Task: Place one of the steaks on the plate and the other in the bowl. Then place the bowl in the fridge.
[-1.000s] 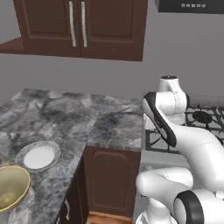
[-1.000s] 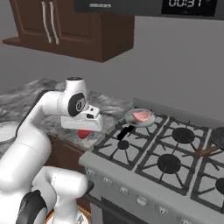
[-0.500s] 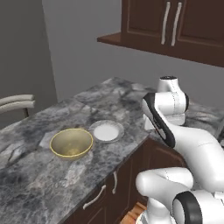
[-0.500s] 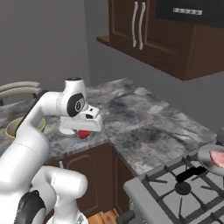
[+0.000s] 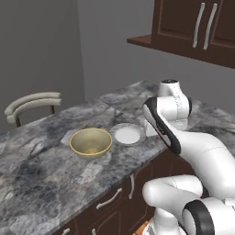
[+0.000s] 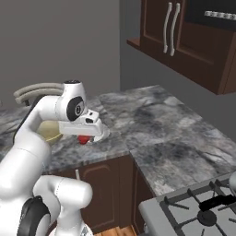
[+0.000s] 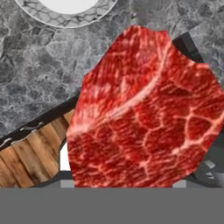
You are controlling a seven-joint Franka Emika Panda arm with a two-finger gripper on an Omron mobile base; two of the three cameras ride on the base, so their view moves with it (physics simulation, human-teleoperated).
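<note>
The marbled deep-red raw steak (image 7: 142, 109) hangs clamped in the two-finger gripper (image 6: 84, 138), above the counter edge, just beside the grey-rimmed white plate (image 5: 127, 135).

Open counter ahead of the claw, two dishes in the way

The claw (image 6: 84, 138) hangs at the counter (image 5: 41, 179) edge with a steak (image 7: 142, 109) filling the space before it. Just beyond sits the plate (image 5: 127, 134), and past that, touching or nearly so, the bowl (image 5: 91, 142). Bare stone lies around both; the wall cupboards (image 6: 184, 37) hang well above.
</note>
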